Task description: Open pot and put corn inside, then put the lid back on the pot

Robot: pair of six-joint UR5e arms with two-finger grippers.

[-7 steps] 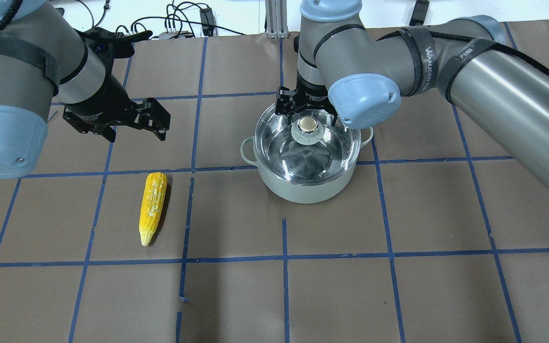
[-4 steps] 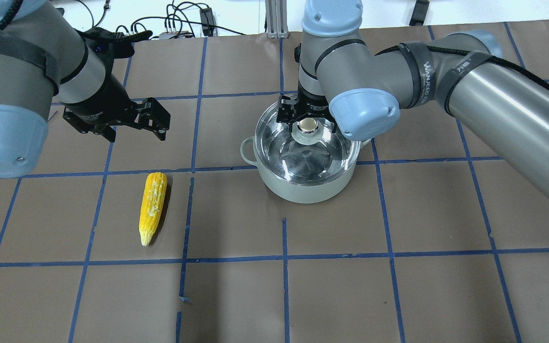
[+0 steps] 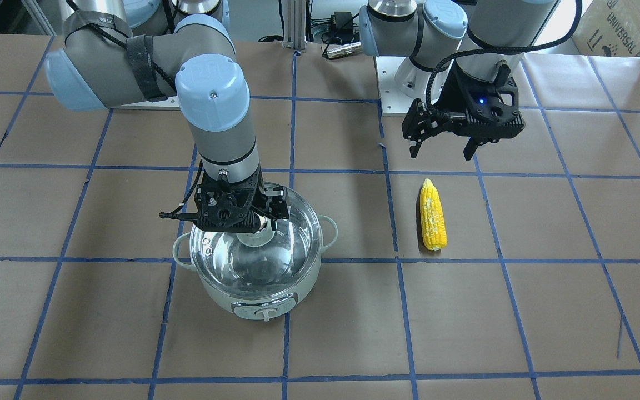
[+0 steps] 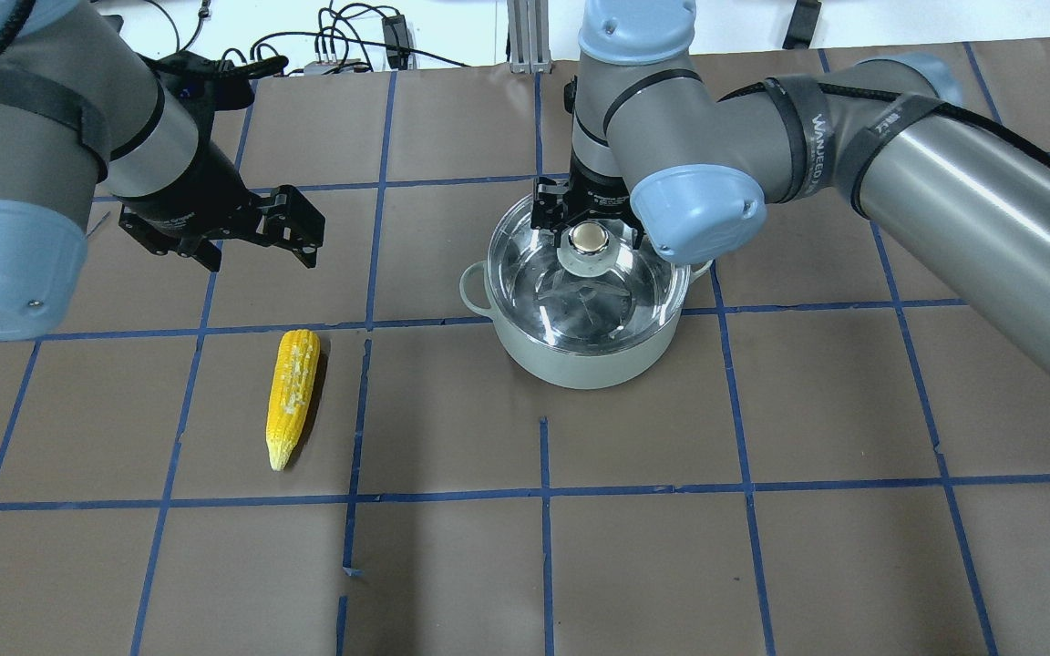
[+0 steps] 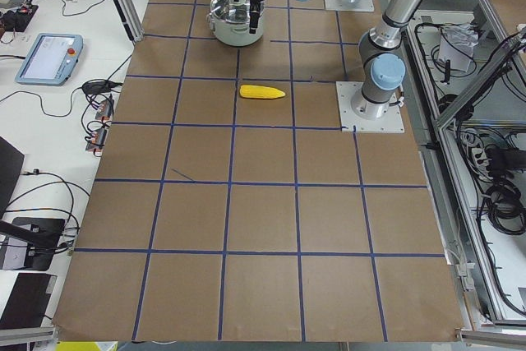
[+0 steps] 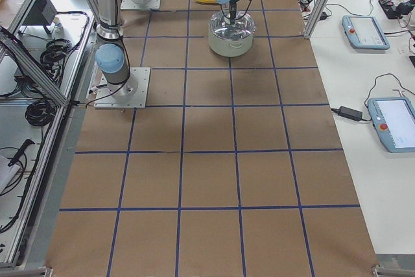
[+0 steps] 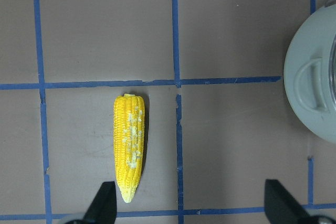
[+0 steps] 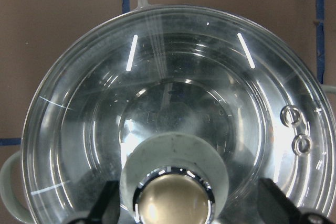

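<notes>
The pale mint pot [image 4: 580, 360] stands at mid table with the clear glass lid [image 4: 621, 292] on it. My right gripper [image 4: 587, 223] is lowered over the lid's gold knob [image 4: 589, 237], open, one finger on each side of the knob and clear of it. In the right wrist view the knob [image 8: 176, 200] sits between the spread fingertips [image 8: 107, 203]. The yellow corn [image 4: 293, 394] lies on the table to the pot's left, pointed end toward the robot. My left gripper [image 4: 293, 228] hovers open above the table beyond the corn, holding nothing. In the left wrist view the corn [image 7: 130, 148] lies near the left fingertip [image 7: 104, 203].
Brown paper with a blue tape grid covers the table [image 4: 543, 565]. Cables and a metal post [image 4: 525, 36] run along the far edge. The pot's control panel and knob [image 3: 264, 312] face away from the robot. In the exterior front-facing view the left arm's base plate [image 3: 392, 94] lies near the corn [image 3: 432, 216].
My right gripper has come down a little and settled around the lid's knob, still open. The left arm, corn and pot stay where they were.
</notes>
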